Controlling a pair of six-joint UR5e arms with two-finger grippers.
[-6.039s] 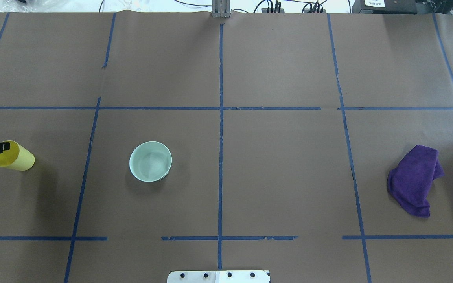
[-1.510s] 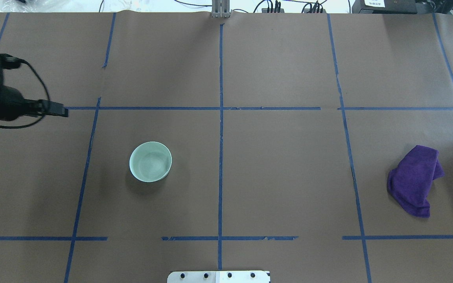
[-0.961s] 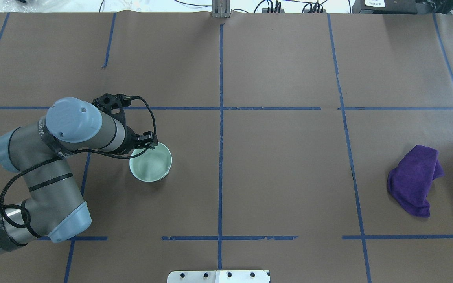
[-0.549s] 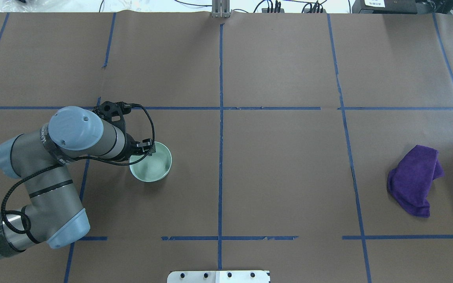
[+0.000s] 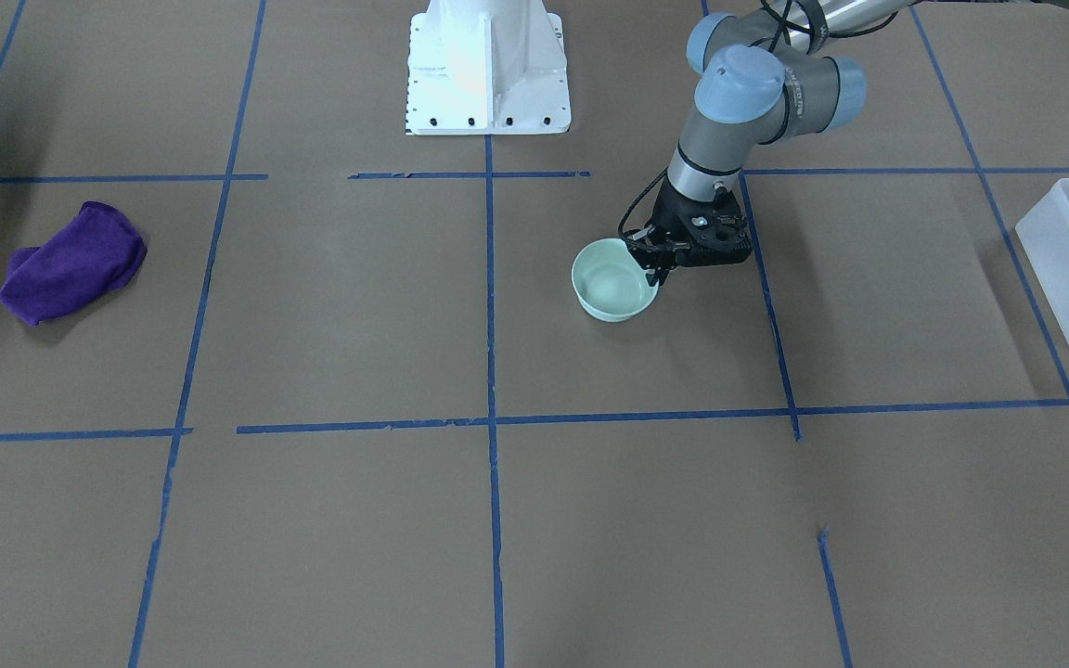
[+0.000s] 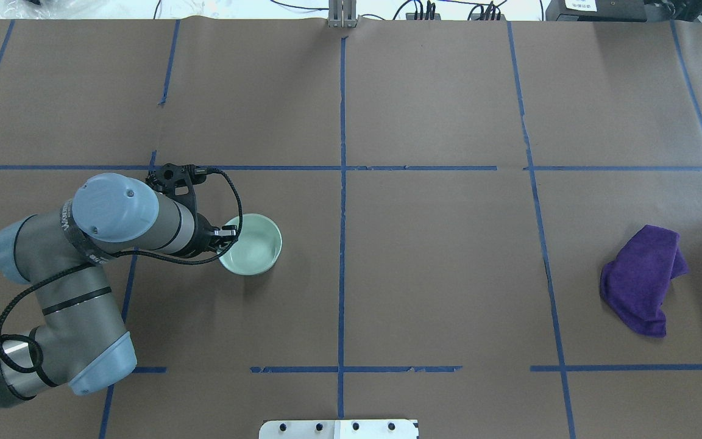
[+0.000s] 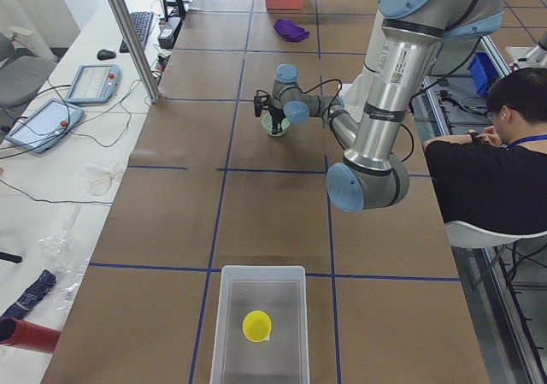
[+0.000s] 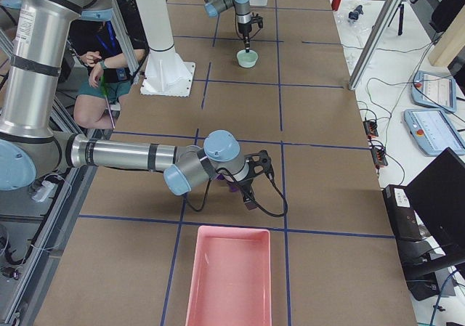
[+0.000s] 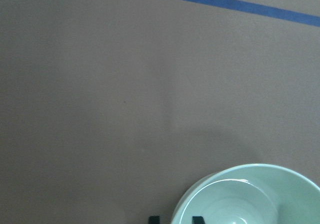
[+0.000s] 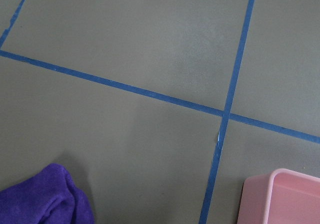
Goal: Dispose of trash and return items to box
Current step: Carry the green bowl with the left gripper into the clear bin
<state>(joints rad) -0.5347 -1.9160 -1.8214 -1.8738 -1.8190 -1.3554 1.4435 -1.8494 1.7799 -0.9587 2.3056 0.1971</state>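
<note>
Bowl: the mint-green bowl (image 5: 611, 288) sat upright on the brown table (image 5: 330, 315), one grid square to the left-arm side of the centre tape line.
Left gripper: the left gripper (image 5: 653, 276) was at the bowl's rim on the arm's side, pointing down.
Left claw: nearly closed and pinching the bowl's wall. In the left wrist view, one of the fingers (image 9: 197, 219) was inside the rim and the other just outside it.
Box: the frosted box (image 7: 231, 333) lay well apart from the bowl, out towards the robot's left end of the table.
Cup: the yellow cup (image 7: 256, 325) was inside the box, far from the bowl.
Purple cloth: the purple cloth (image 6: 643, 280) lay crumpled far from the bowl, on the robot's right.
Right gripper: the right gripper (image 8: 249, 199) was high above the table near the cloth, far from the bowl. I cannot tell how wide its claw stood.
Pink tray: the pink tray (image 8: 229, 282) lay beyond the cloth from the bowl.
</note>
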